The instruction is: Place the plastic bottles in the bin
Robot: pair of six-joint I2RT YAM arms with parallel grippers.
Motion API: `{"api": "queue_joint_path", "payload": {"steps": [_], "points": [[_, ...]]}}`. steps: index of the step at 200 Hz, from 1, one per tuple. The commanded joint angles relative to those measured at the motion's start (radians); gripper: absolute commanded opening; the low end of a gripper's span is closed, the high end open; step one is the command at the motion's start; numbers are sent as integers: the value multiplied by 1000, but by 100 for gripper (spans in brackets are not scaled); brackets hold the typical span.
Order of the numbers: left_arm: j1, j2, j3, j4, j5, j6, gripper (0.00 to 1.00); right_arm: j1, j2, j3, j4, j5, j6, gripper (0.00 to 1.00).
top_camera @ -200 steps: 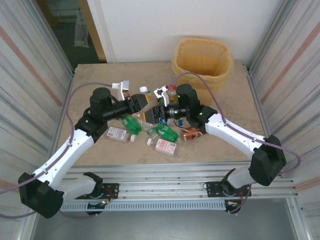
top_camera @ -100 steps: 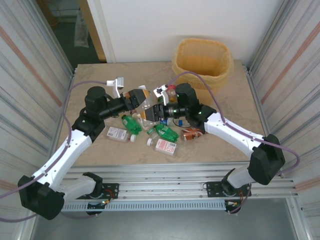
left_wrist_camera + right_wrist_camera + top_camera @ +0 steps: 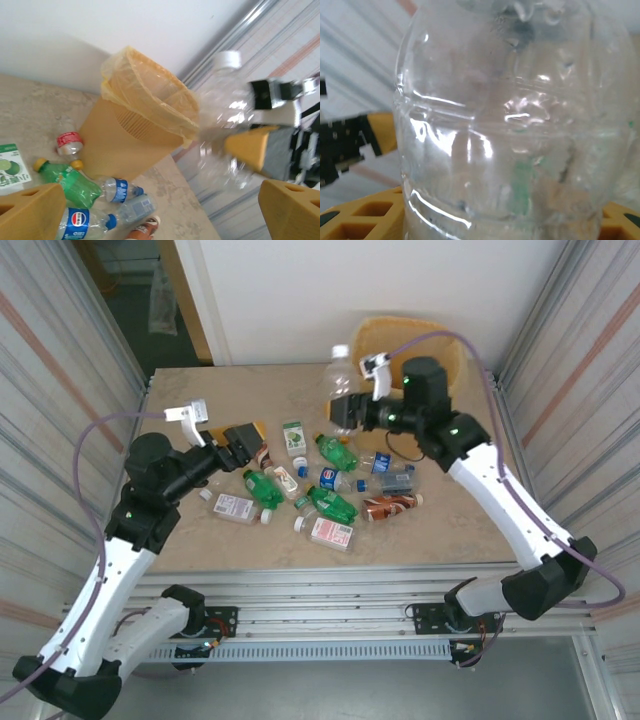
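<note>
We see the right gripper raised above the table, its jaws clamped on the body of a clear bottle that stands upright, white cap on top. From the top camera, this bottle hangs at 12 o'clock of the scattered pile. The bin stands at 2 o'clock of it, near the table's far edge. The left gripper sits at 9 o'clock of the pile, jaws spread wide with nothing between them. In the pile lie a green bottle, a brown-labelled bottle and a white-pink-labelled bottle.
</note>
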Motion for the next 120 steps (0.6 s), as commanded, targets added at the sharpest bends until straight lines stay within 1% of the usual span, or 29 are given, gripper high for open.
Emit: {"api": "queue_joint_path", "payload": {"steps": [1,23,45,83,120], "points": [[6,-13,-24,-43,-62,51,99,-97,3,110,-159,62,-46,42],[9,-16,-34,-52,-71,59,99,-193,66,202,-182,43,-29,42],[8,-20,-42,-74,-90,69,99,-253,154,315,-216,44,-29,42],[10,-31,-50,-114,-120,81,99,-304,335,533,-288,97,-40,42],[11,-46,-50,-153,-154,97,99,-316,516,734,-385,179,-62,43]]}}
